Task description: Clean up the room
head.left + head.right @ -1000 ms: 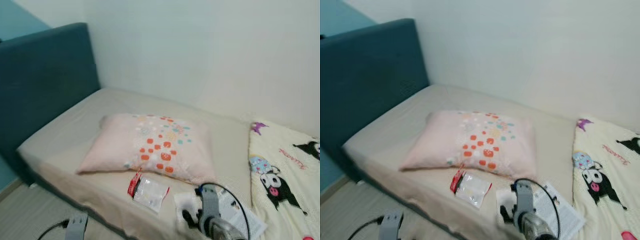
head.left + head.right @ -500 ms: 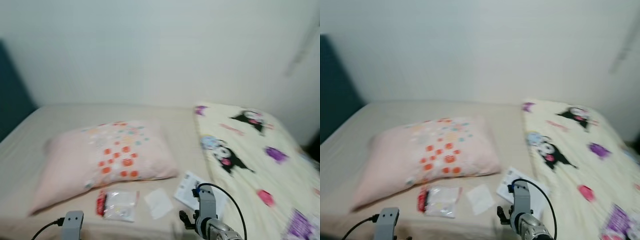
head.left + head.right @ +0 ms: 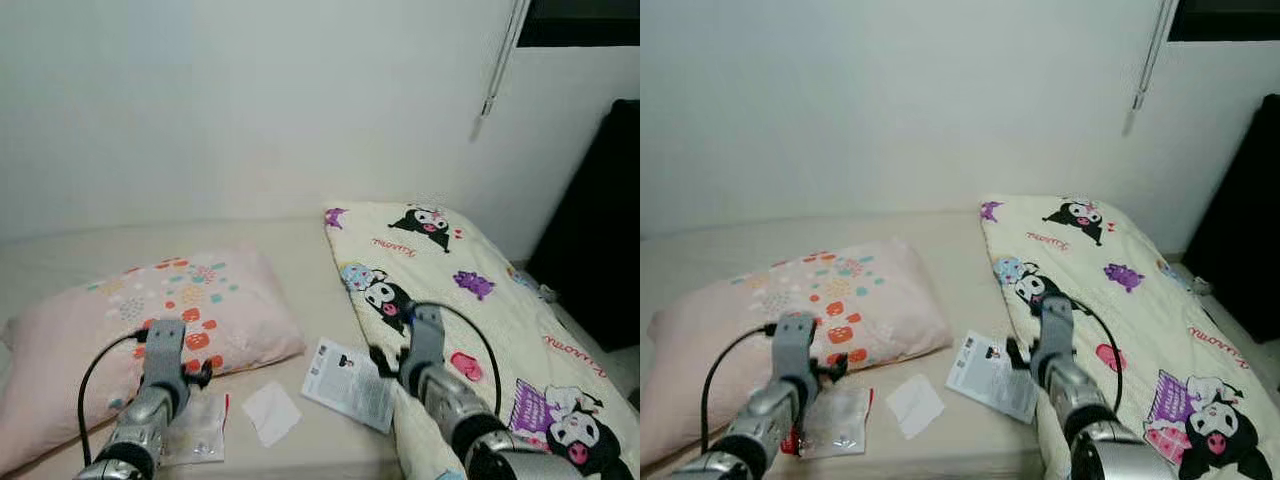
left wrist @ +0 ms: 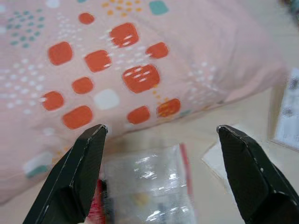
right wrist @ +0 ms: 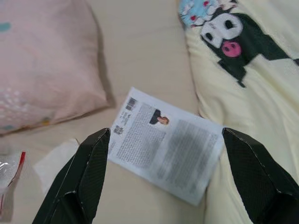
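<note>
A pink pillow with orange spots lies on the beige bed. In front of it lie a clear plastic bag with a red strip, a white tissue and a printed leaflet. My left gripper hovers open above the plastic bag at the pillow's edge. My right gripper is open over the leaflet, beside the cartoon-print blanket. Nothing is between either pair of fingers.
The cream blanket with black cartoon figures covers the bed's right half. A dark piece of furniture stands at the far right, with a strip of floor before it. A blind cord hangs on the white wall.
The camera has swung right: the blue headboard has left the picture and the blanket and dark furniture have come in. Both arms have risen over the bed.
</note>
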### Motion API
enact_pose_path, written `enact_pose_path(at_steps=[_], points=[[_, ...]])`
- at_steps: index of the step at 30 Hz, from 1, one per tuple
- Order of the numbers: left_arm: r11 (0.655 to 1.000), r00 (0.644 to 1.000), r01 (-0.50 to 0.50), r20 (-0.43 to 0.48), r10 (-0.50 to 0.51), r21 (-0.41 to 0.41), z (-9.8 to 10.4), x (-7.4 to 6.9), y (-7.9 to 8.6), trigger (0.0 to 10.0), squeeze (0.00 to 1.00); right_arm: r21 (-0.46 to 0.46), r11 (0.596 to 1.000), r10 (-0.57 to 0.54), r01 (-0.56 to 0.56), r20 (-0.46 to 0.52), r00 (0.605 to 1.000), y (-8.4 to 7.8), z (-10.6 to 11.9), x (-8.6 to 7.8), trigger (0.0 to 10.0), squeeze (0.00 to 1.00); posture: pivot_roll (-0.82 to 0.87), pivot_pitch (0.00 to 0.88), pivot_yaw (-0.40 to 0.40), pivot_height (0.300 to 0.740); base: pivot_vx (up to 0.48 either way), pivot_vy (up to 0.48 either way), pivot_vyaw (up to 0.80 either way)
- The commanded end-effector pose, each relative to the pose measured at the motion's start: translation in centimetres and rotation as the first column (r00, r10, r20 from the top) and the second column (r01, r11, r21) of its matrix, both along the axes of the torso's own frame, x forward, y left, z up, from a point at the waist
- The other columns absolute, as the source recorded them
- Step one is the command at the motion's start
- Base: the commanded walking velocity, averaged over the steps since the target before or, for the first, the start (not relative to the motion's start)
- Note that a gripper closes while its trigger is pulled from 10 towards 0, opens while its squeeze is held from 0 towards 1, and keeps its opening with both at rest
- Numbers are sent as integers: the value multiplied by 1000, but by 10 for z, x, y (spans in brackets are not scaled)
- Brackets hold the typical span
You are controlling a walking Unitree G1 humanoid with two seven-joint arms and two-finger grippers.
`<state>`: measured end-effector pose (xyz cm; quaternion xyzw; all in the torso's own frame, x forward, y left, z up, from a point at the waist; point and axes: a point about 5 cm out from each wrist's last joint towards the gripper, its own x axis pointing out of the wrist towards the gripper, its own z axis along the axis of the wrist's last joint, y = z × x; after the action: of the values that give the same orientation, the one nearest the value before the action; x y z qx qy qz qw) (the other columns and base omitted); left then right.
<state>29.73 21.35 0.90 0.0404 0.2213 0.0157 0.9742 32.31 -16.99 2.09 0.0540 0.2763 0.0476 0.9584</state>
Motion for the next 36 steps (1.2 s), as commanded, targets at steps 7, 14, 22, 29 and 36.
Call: enact_pose_path(at_steps=[7,14,22,29,36], points=[[924,980,199,-79,-183,326,-7,-5,-8,10000,0,23,998,64,-66,55,996,12,12,10,10000,0,-95,0,1,680,0,0,0],[885,963,270,-85,-257,379,-7,-5,-12,10000,0,-16,989,148,-147,66,987,25,14,11,10000,0,-100,0,-3,650,0,0,0],[896,967,254,-66,-247,365,-5,-4,-12,10000,0,-74,961,270,-265,65,961,45,9,6,10000,0,-107,0,0,625,0,0,0],[822,940,308,-21,-340,478,1,-1,-18,10000,0,-66,952,303,-299,74,950,55,5,2,10000,0,-113,0,2,595,0,0,0],[698,903,349,-25,-430,625,3,-6,-11,10000,0,-59,953,300,-296,78,951,54,4,0,10000,0,-103,0,0,580,0,0,0]])
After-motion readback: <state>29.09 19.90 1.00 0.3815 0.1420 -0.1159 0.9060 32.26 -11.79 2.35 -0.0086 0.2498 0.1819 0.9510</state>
